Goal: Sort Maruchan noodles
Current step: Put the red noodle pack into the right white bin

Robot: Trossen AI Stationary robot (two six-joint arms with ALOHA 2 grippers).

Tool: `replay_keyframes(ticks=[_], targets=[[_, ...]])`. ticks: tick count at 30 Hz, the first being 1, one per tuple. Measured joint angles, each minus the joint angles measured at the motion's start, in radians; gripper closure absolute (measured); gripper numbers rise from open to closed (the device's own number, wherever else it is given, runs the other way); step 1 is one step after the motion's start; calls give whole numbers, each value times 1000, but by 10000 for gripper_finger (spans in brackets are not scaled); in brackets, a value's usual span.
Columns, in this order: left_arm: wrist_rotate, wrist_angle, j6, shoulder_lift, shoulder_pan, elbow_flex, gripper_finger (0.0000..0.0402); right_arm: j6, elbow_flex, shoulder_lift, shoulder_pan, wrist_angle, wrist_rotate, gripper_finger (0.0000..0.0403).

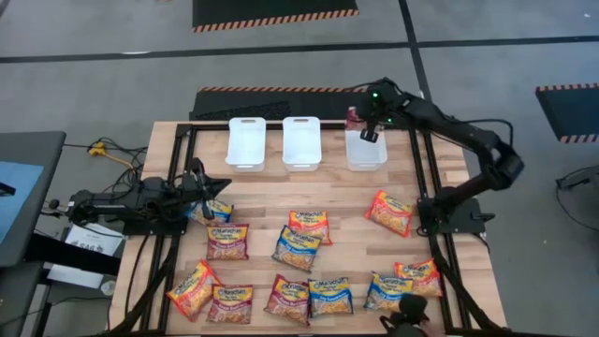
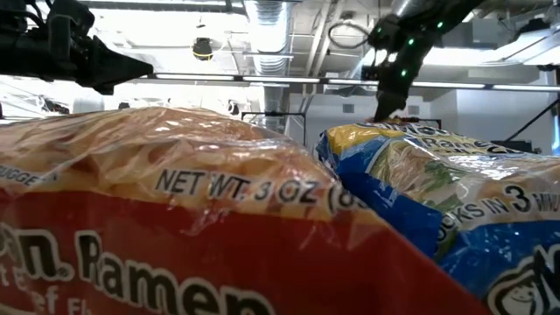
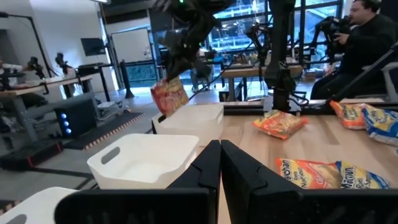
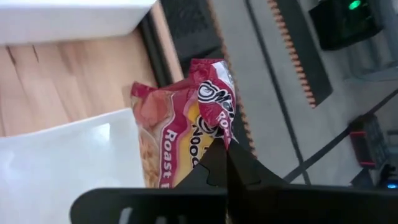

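My right gripper [image 1: 368, 128] is shut on a dark red Maruchan noodle packet [image 4: 180, 134], held above the far end of the right-hand white bin [image 1: 365, 152]. The left wrist view shows the same packet [image 3: 169, 96] hanging over that bin's far rim. Several other packets lie flat on the wooden table, among them an orange one [image 1: 389, 212] and a blue-and-yellow one [image 1: 296, 248]. My left gripper [image 3: 219, 155] is shut with nothing in it, pointing level across the table from the left side [image 1: 213, 183]. My right gripper pinches the dark red packet by its crimped end edge [image 4: 219, 127] between its two fingers [image 4: 233, 171]. The fingers slant downward at it. The packet is lifted clear and hangs below the fingers, crumpled, over the bin's far rim.
Two more white bins [image 1: 246, 142] [image 1: 301, 142] stand in a row at the table's far side. A black frame [image 1: 178, 168] runs around the tabletop. In the low view, packets [image 2: 175, 219] lie right in front of the camera. A person [image 3: 367, 37] sits beyond the table.
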Motion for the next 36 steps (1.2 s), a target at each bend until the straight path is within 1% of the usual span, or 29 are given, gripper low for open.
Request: replay_keyframes(ticks=[8, 12, 18, 23, 26, 31, 36], targets=[[-28, -3, 0, 0, 0, 0, 401, -19, 0, 87, 0, -9, 14, 398], [-31, -4, 0, 0, 0, 0, 401, -29, 0, 97, -6, -40, 72, 398], [-51, -4, 0, 0, 0, 0, 401, -59, 0, 95, -35, -31, 96, 398], [-62, -4, -1, 0, 0, 0, 401, -92, 0, 96, -45, -31, 87, 398], [-66, -4, -1, 0, 0, 0, 401, -121, 0, 96, -35, -32, 79, 397], [-66, -4, -1, 0, 0, 0, 401, -124, 0, 98, -18, -50, 51, 397], [-66, -4, 0, 0, 0, 0, 401, -127, -1, 147, 3, -86, 59, 397]])
